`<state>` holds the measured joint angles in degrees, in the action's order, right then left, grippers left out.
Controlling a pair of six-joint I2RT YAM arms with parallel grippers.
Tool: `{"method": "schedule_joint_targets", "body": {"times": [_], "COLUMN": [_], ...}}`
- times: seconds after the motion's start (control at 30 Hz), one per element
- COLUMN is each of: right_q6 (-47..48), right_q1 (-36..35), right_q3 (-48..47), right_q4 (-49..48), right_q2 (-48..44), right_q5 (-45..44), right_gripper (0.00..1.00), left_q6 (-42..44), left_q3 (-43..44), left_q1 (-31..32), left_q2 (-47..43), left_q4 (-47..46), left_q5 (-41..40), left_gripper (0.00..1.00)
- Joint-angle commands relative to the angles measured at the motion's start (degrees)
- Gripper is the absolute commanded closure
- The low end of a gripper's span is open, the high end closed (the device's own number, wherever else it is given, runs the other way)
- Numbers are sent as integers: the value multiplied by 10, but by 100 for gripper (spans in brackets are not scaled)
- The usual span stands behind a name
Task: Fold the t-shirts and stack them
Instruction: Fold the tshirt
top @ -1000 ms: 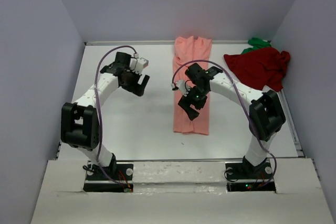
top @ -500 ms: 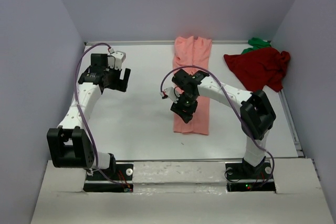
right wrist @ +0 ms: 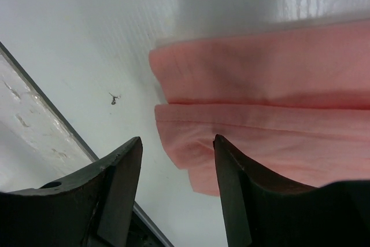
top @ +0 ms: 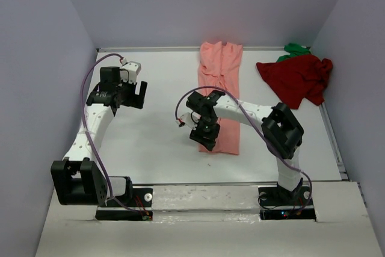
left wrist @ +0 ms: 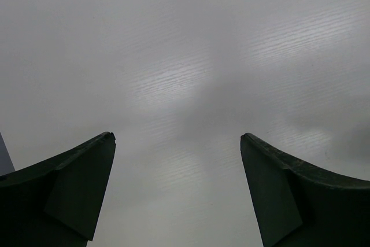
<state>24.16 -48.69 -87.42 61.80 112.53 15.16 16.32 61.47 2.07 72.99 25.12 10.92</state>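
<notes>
The salmon-pink t-shirt (top: 221, 82) lies folded into a long narrow strip down the middle of the table. My right gripper (top: 204, 138) hovers low over its near left corner. In the right wrist view that gripper (right wrist: 177, 139) is open, jaws partly apart, and the layered pink corner (right wrist: 277, 102) lies between and just beyond the fingertips, not pinched. The dark red t-shirt (top: 298, 79) sits crumpled at the back right, with a bright green t-shirt (top: 296, 48) peeking out behind it. My left gripper (top: 138, 93) is wide open over bare table at the left (left wrist: 176, 135).
The white table (top: 156, 136) is boxed in by grey walls on three sides. Its near edge rail (right wrist: 34, 108) runs close to the right gripper. A small dark speck (right wrist: 114, 99) lies on the table by the pink corner.
The right gripper slid down and left along the pink shirt to its near left corner, and its jaws narrowed. The left arm swung out to the left.
</notes>
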Motion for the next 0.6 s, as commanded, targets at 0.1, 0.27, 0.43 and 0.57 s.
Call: {"method": "schedule_joint_targets", "body": {"times": [0.1,0.27,0.43,0.57], "right_q6": [-3,-4,-5,-5], "right_q1": [-26,-32,-37,-37], "right_q3": [-37,-39,-30,-22], "right_q4": [17,14,8,-4], "right_q2": [27,42,45,49], "right_q5": [-17,-21,-30,-35], "right_gripper": [38,37,37,37], "left_q6": [-6,-7,-7,-8], "left_q3": [-7,-7,-7,-7], "left_q1": [-7,-7,-7,-7], "left_q2": [-29,-30,-31,-34], "left_q4": [-19,-20,-19,-18], "left_q5": [9,9,14,15], "left_gripper": [1,1,1,1]}}
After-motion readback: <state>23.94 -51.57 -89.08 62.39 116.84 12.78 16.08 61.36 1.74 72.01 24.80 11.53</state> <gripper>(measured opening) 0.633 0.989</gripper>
